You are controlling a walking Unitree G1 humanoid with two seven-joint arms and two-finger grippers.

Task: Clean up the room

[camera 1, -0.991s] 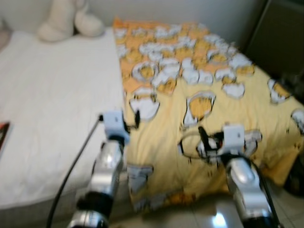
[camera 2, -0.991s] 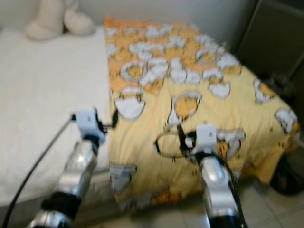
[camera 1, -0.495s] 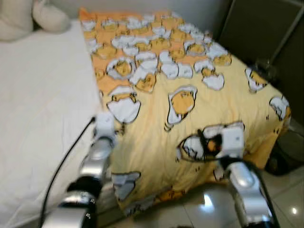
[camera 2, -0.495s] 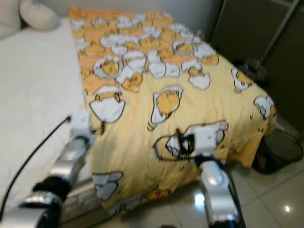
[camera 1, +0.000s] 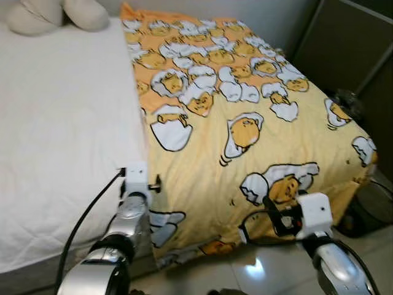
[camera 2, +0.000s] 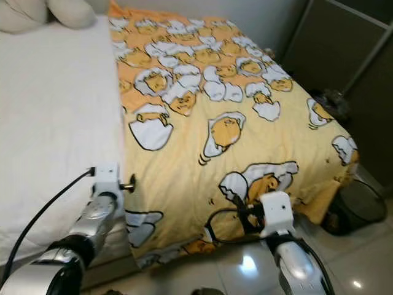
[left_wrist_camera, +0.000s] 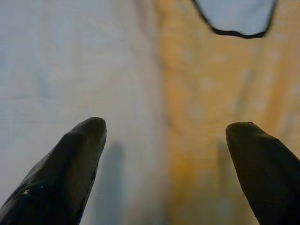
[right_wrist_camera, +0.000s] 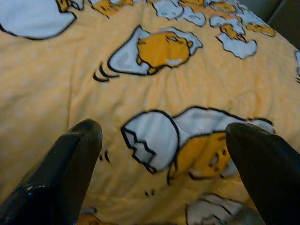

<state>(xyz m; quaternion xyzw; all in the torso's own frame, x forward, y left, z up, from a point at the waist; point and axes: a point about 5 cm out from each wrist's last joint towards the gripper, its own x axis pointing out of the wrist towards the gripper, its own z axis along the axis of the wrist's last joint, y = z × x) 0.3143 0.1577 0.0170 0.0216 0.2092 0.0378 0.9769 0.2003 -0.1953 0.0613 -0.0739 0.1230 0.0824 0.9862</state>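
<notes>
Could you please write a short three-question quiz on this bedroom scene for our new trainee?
1. True or false: the yellow blanket covers the whole bed.
2. Are the left pincer fingers open or shut?
3. What lies at the head of the white sheet? A) cream plush toy B) laptop C) shoes

Key: 1 false, it covers the robot's right side; 2 open, over the blanket's edge; 3 A.

We see a yellow blanket (camera 1: 245,129), printed with white-and-orange egg cartoons, spread flat over the right half of the bed (camera 1: 61,123), its near edge draping over the foot toward the floor.
</notes>
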